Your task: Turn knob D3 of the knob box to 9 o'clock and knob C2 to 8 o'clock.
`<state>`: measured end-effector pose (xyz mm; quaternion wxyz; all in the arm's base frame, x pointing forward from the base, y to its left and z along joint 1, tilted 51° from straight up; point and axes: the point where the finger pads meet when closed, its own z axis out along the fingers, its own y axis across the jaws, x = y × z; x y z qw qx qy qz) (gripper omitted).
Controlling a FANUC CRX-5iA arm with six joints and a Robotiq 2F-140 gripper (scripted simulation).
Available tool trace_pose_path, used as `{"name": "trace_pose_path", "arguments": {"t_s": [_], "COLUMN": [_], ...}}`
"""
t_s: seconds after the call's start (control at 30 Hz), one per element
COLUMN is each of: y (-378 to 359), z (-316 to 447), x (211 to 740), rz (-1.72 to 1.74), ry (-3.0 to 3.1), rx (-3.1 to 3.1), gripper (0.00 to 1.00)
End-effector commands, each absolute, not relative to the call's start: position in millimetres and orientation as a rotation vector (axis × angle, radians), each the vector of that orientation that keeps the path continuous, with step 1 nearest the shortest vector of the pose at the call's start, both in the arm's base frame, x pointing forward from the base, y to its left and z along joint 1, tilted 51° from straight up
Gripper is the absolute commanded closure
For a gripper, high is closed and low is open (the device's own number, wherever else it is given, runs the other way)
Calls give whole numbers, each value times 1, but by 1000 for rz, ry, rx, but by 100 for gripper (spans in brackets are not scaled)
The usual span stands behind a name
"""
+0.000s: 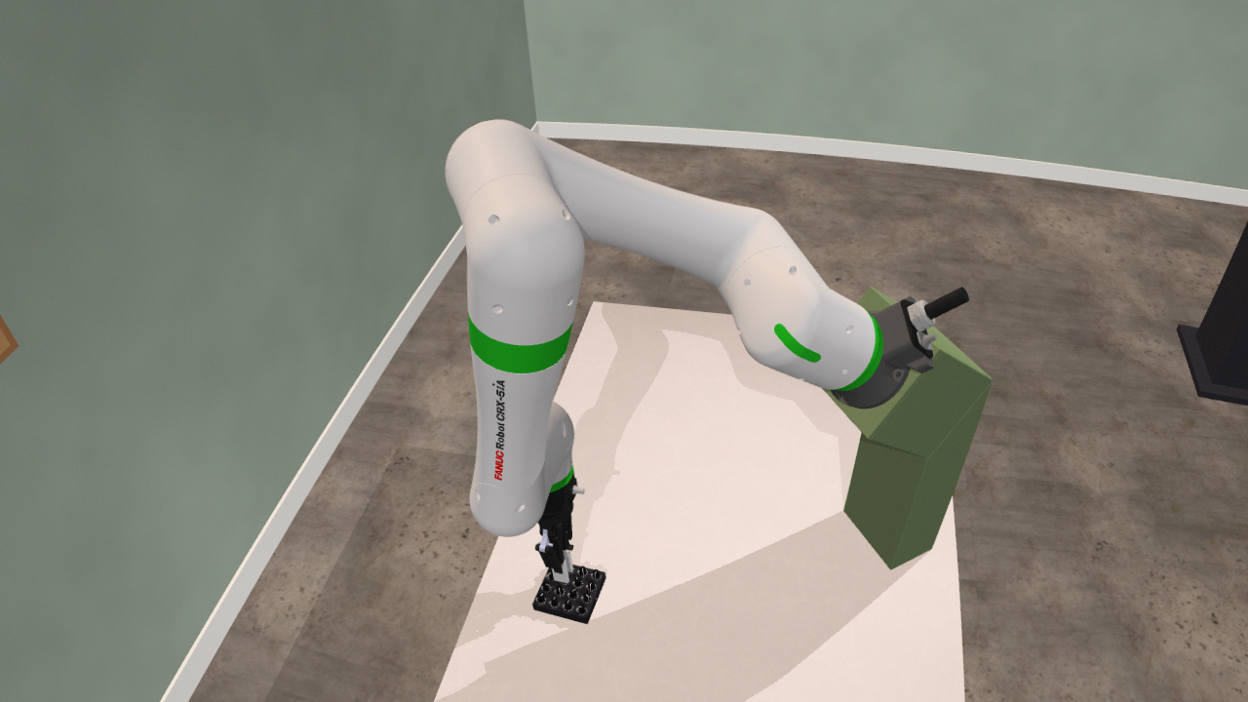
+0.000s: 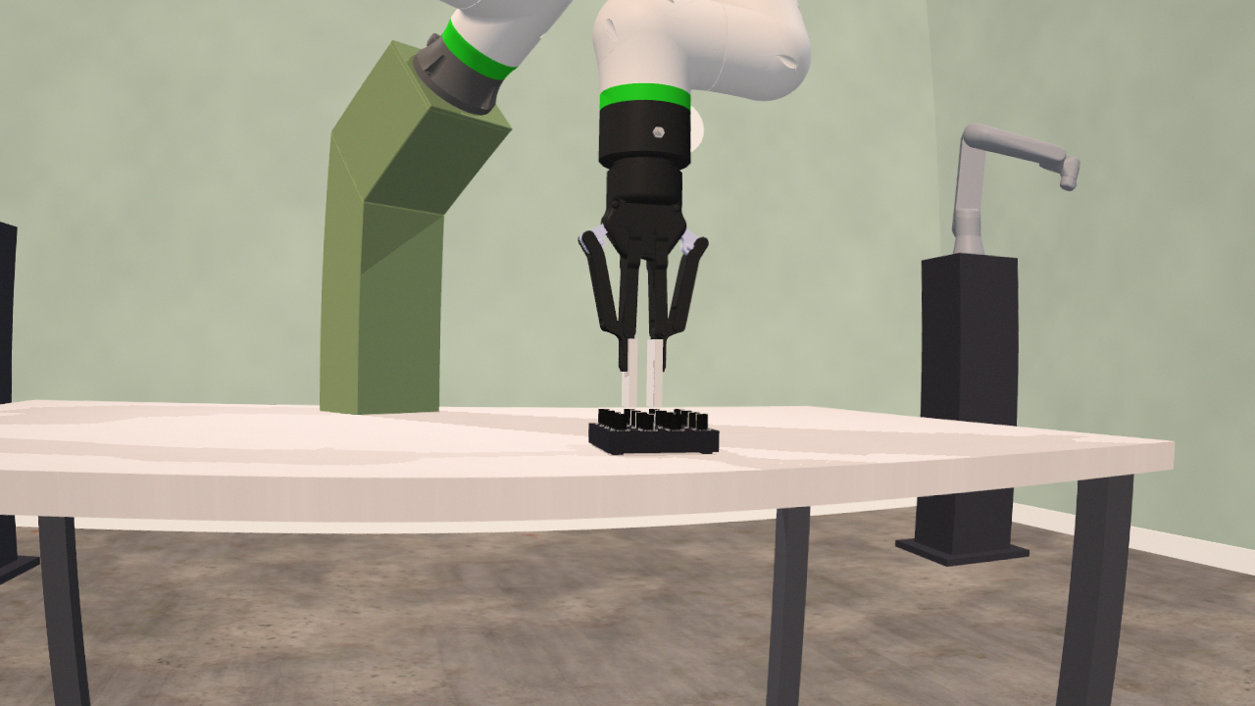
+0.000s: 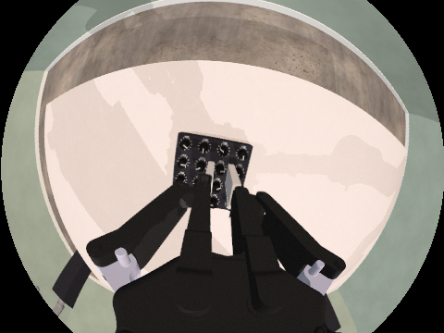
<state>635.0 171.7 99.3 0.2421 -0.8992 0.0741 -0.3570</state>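
Pale table (image 2: 263, 456), knob box (image 2: 653, 436) flat, end effector (image 2: 641, 386) slightly parted, empty.

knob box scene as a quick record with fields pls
box: small black square knob box, standing flat on the pale table
claw: black two-finger claw, pointing straight down over the box
fingers: narrowly apart, holding nothing
tip height: just above the knob tops
knob pointers: too small to read
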Motion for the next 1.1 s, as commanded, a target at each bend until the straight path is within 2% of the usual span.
{"name": "trace_pose_path", "arguments": {"t_s": [0.0, 0.87, 1.07], "y": [168, 162, 161], "z": [105, 115, 117], "x": [629, 618, 616], "rz": [-976, -979, -1077], "ry": [203, 194, -107], "rx": [-2459, -2462, -2526], "gripper": [88, 88, 88]}}
